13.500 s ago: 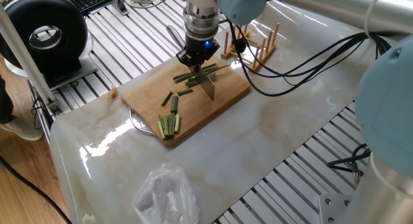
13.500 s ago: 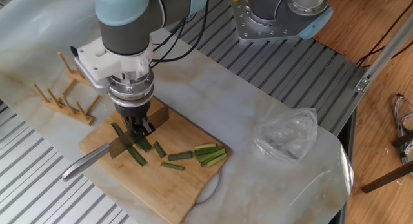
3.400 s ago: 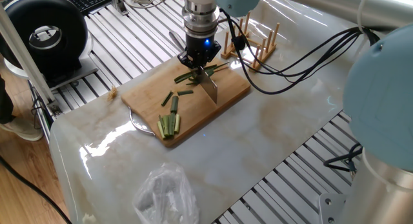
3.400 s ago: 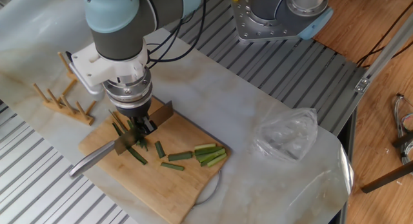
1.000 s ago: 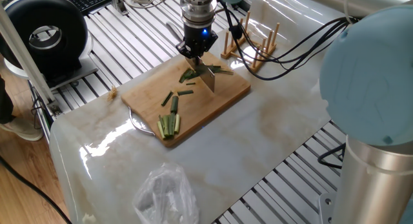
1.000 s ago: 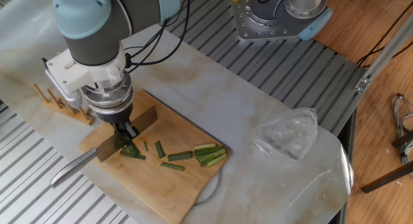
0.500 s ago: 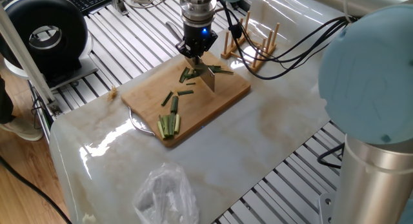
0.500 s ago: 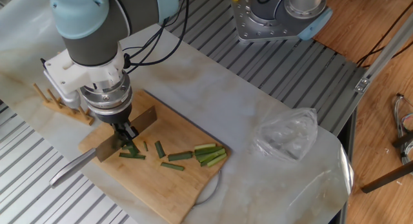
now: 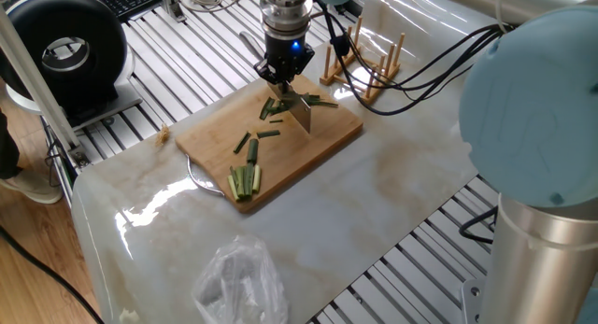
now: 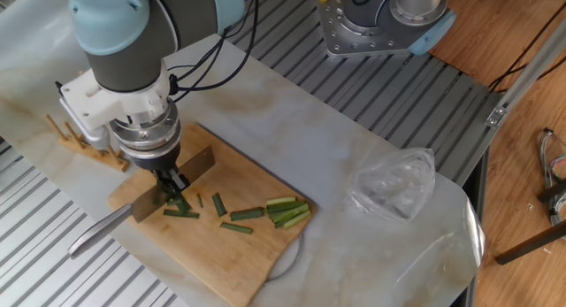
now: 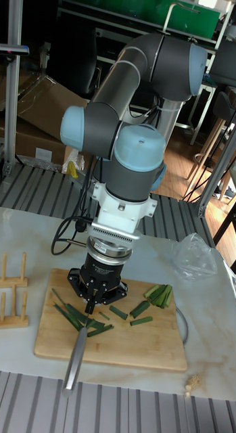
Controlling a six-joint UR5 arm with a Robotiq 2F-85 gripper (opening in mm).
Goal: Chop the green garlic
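My gripper [image 9: 283,78] is shut on a knife [image 9: 301,116], whose blade stands edge-down across the wooden cutting board [image 9: 211,130]. Dark-green green garlic [image 9: 268,108] lies under and beside the blade, with thin stalks [image 9: 320,102] beyond it and short cut segments [image 9: 249,145] toward the board's near end. In the other fixed view the gripper [image 10: 168,180] holds the knife [image 10: 202,162] over the green garlic [image 10: 182,211], with segments [image 10: 247,214] to the right. The tall fixed view shows the gripper [image 11: 97,298], long stalks [image 11: 67,315] and the knife handle [image 11: 75,360].
A bundle of paler yellow-green sticks [image 9: 245,181] lies at one end of the board. A wooden peg rack [image 9: 366,66] stands just past the other end. A crumpled plastic bag [image 9: 241,279] lies on the marble table. A small tan lump [image 9: 165,131] sits beside the board.
Over the last few seconds the gripper carried the knife toward the rack end of the board. In the last second the garlic under the blade spread flat; the arm barely moved.
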